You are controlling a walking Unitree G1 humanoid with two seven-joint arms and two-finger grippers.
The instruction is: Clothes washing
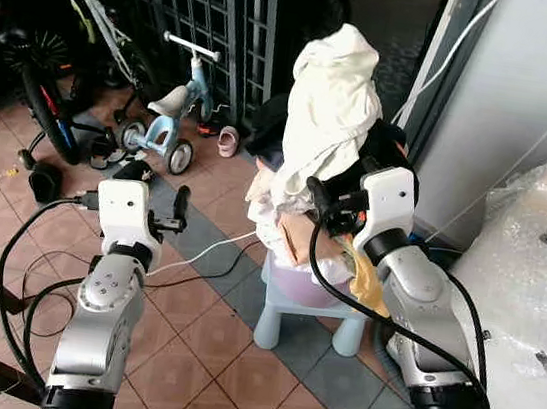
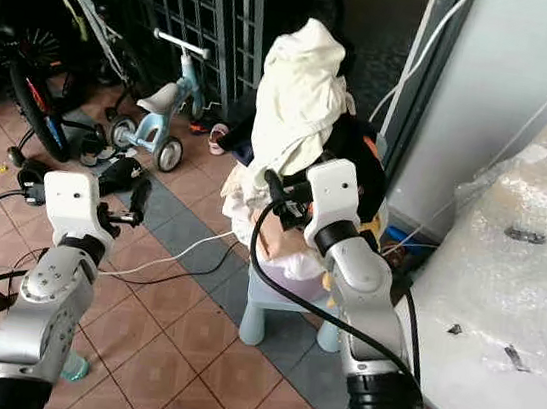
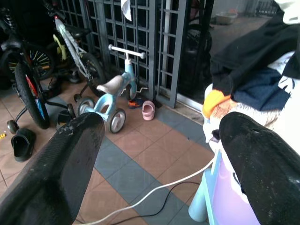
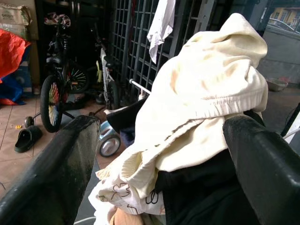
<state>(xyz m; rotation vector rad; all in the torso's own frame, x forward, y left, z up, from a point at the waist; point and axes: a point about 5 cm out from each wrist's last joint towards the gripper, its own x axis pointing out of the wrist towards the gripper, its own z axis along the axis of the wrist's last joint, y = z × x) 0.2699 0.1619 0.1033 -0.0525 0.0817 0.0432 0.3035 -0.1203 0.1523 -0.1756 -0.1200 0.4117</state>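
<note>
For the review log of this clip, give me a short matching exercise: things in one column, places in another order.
Things:
1. cream garment
2. light blue stool
3. balance bike
4. white cable

Places:
A. on the tiled floor, running toward the stool
B. beside the black grille
C. on top of the laundry pile
D. under the pile of clothes

Pairs: 1-C, 2-D, 3-B, 4-A

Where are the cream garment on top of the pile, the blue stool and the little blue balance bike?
cream garment point(image 1: 332, 101), left eye view, its middle folds.
blue stool point(image 1: 269, 322), left eye view, front leg.
balance bike point(image 3: 111, 86), left wrist view, seat.
</note>
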